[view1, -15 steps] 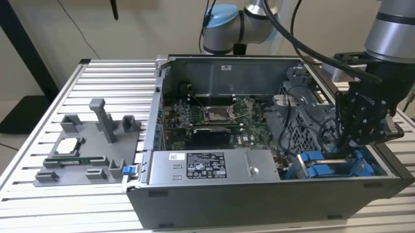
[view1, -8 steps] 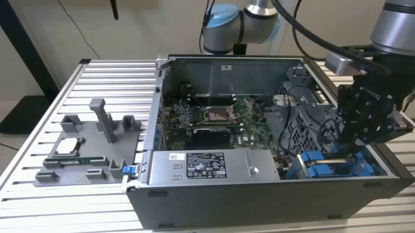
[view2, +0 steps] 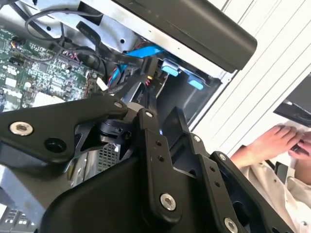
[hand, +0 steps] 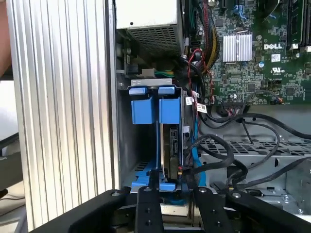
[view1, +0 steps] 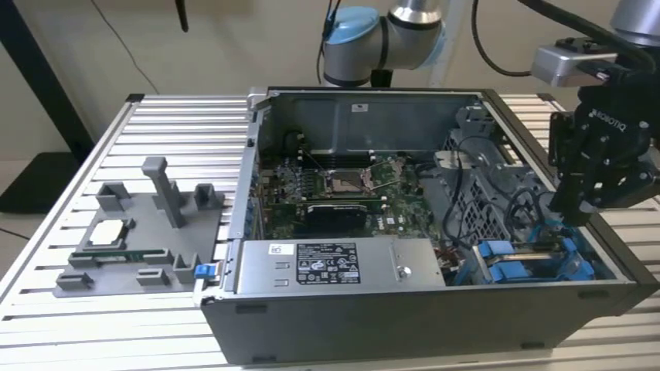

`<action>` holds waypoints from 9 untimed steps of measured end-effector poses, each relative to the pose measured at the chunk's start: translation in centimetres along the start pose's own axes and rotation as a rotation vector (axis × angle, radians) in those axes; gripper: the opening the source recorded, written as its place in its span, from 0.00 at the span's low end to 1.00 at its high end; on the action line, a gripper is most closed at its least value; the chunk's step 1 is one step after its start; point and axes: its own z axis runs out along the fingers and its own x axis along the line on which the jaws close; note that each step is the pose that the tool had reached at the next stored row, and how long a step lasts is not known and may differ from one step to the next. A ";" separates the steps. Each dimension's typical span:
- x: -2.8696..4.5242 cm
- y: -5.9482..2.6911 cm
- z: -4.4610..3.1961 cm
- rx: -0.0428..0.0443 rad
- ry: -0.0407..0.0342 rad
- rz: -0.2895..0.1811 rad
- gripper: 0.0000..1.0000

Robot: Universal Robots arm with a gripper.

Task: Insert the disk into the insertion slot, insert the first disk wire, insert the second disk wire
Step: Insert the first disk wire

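**Disk seated in its bay, claw poised at the cabled end**

A slatted aluminium table (view1: 154, 116) carries an open computer case (view1: 413, 317) lying on its side, probably so that the arm can reach in from above. Inside lie the motherboard (view1: 341, 182) and the boxed power supply (view1: 330, 267).

At the corner on the exterior view's right stands the grey perforated drive cage (hand: 252, 145). Its insertion slot (hand: 183, 124) holds the disk (hand: 170, 145) on edge in its blue carrier, which appears pushed fully home and level with the other blue carrier (hand: 142, 109) just beside it. That carrier's bay looks empty.

The gripper (view1: 569, 220) hangs straight down over this corner. In the first wrist view the gripper (hand: 176, 183) sits right at the disk's near end, a spot that suits work on the connectors. The claw is parted.

A bundle of black cables (hand: 216, 145) and a blue cable (hand: 194, 145) loop along the cage to that same end. Whether either is plugged into the disk cannot be made out.
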 end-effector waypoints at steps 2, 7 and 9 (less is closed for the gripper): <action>0.02 0.00 -0.09 -0.0001 0.0001 0.000 1.00; 0.02 0.00 -0.10 -0.0002 0.0002 0.001 1.00; 0.01 -0.17 -0.12 -0.0074 0.0009 -0.001 1.00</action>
